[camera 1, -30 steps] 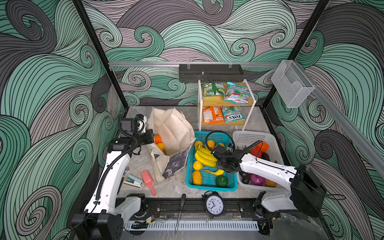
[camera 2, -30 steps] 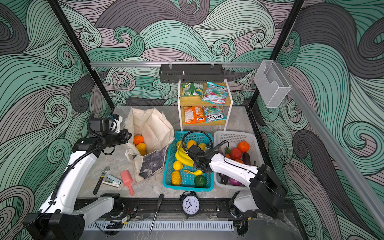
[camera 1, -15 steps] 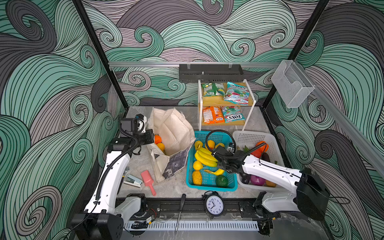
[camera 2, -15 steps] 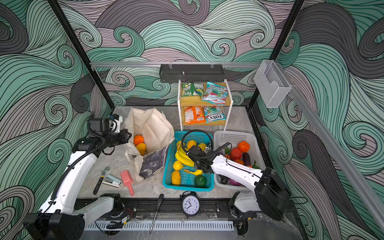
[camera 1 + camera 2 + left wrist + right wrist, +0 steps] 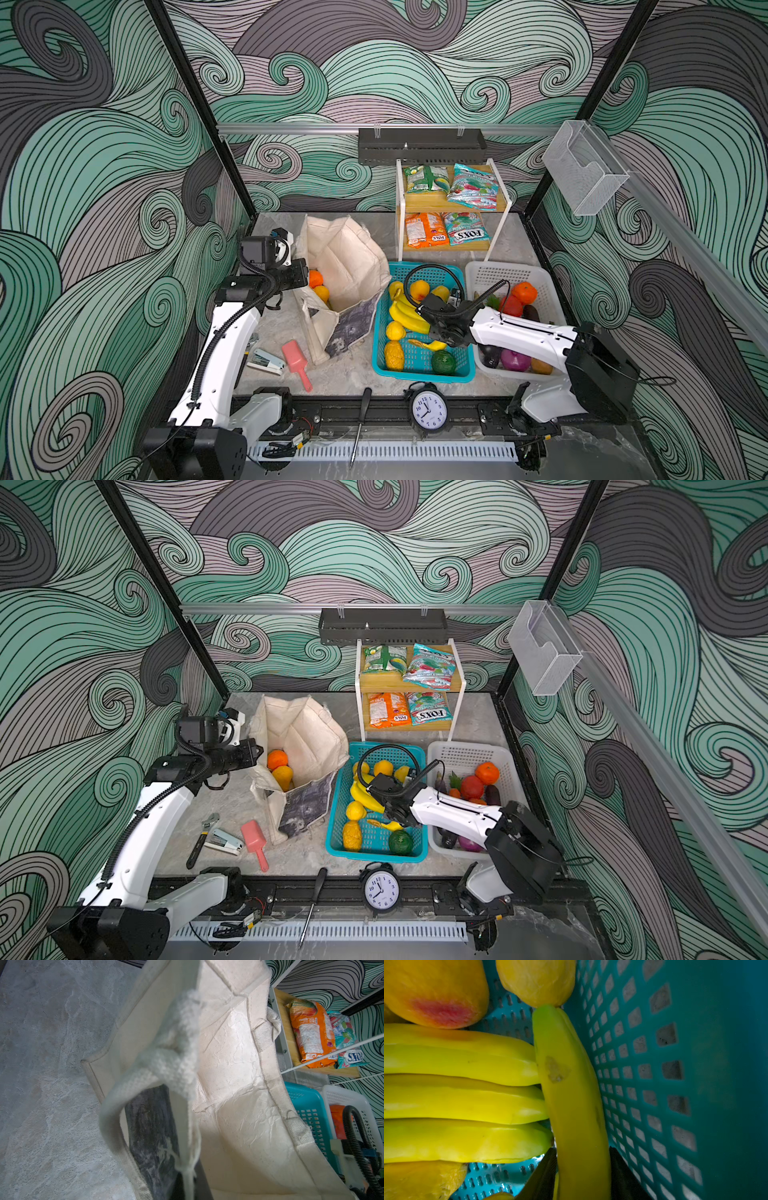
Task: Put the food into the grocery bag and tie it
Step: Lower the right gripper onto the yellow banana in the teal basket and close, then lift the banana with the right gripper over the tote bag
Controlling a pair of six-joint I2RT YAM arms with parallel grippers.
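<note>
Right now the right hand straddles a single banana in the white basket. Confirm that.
Not quite: the basket is wrong. The right hand straddles the single banana in the teal basket, whose mesh wall fills the right wrist view; the white basket stands beside it.

A robotics lab cell: teal-and-grey swirl-printed wall panels [image 5: 374, 62] in black metal framing [image 5: 195, 95] enclose a grey marble-look counter [image 5: 353, 376], with two white robot arms [image 5: 226, 345] on a black rail [image 5: 332, 411] at the counter's front.
</note>
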